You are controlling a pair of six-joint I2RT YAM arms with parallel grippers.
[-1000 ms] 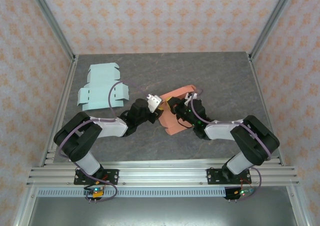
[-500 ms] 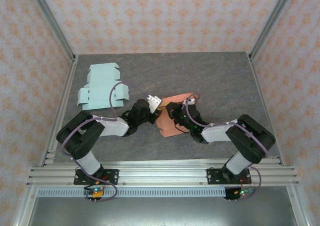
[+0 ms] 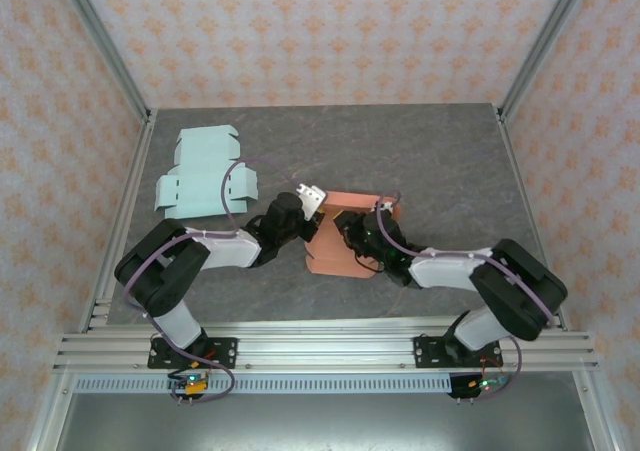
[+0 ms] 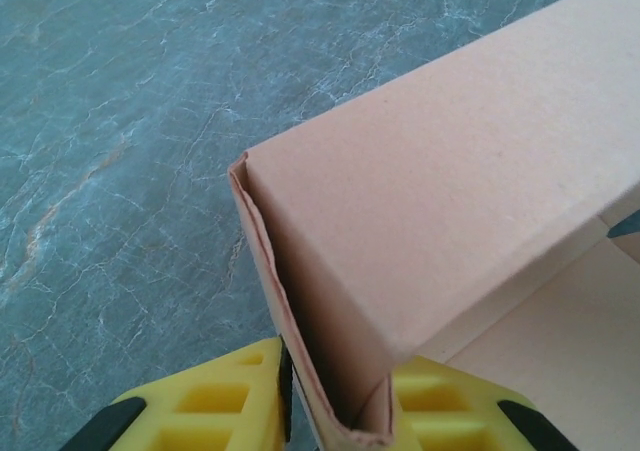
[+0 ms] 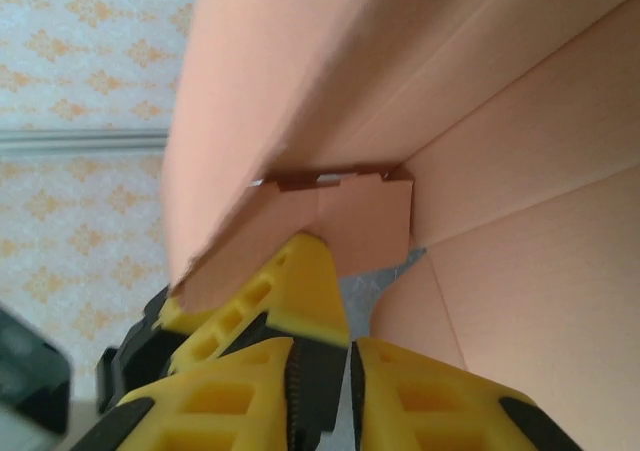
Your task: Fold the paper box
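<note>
At the near edge, an aluminium rail [image 3: 320, 346] carries the bases of both arms. The left arm [image 3: 215, 251] and the right arm [image 3: 460, 269] reach inward over the grey marbled surface [image 3: 440, 161] until their wrists meet near its middle.

Between them sits the orange paper box [image 3: 328, 256], partly folded, with walls raised and its open side up. It is a little nearer than the centre of the surface.

In the left wrist view, the left fingers [image 4: 205, 411] stand one on each side of the box's [image 4: 450, 171] doubled side wall at a corner. Their yellow pads press against both faces of the cardboard, pinching that wall. The outer face of the wall rises steeply above the grey surface [image 4: 120, 121].

In the right wrist view, the right fingers [image 5: 440, 401] are inside the box [image 5: 520, 151], close to an inner corner. They are parted by a narrow slit with nothing caught in it. A left fingertip is at a small tabbed flap [image 5: 360, 216] tucked under a slanted panel, and a sliver of grey surface shows beside it.

Farther back on the left, well apart from the arms, a pale blue box blank [image 3: 200, 176] lies flat and unfolded. Beyond it, patterned walls [image 3: 320, 31] enclose the surface.
</note>
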